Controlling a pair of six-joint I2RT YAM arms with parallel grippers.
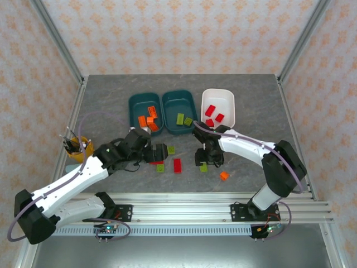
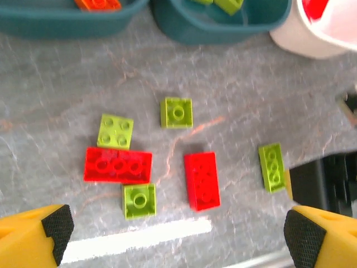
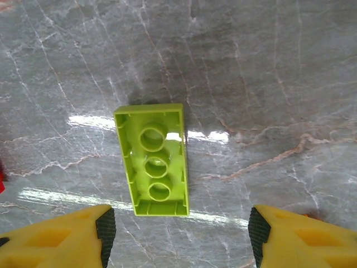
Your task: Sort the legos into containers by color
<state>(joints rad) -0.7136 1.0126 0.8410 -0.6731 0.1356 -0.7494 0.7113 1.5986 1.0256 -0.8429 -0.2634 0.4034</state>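
Grey veined tabletop (image 1: 251, 111) lying under patterned wallpaper walls; I am watching the overhead feed and both wrist feeds.

Three shallow plastic bins are sitting across the upper centre of the overhead frame. One dark teal bin (image 1: 131, 109) is holding orange bricks (image 1: 149, 118). A second dark teal bin (image 1: 174, 103) is holding yellow-green bricks (image 1: 181, 118). A white bin (image 1: 223, 99) is holding red bricks (image 1: 211, 110).

My right gripper (image 3: 179, 229) is hovering empty, fingers spread wide. It is straddling an oblong yellow-green plastic brick (image 3: 153, 159) at the centre of the right wrist frame. That brick is lying studs-down with its hollow underside facing up.

My left gripper (image 2: 178, 229) is likewise standing apart and empty. It is above a loose cluster of two red oblong bricks (image 2: 118, 165) and several square yellow-green bricks (image 2: 177, 111). A small orange brick (image 1: 223, 175) is lying alone, lower right of centre in the overhead frame.

Handling, my estimate: the oblong brick is looking light, rigid and smooth-walled, so it is likely to skate or twist on this glossy top if one pad lands first. I am planning to pinch it across the narrow width, pads on the two long side walls at mid-length, then carry it to the second dark teal bin.
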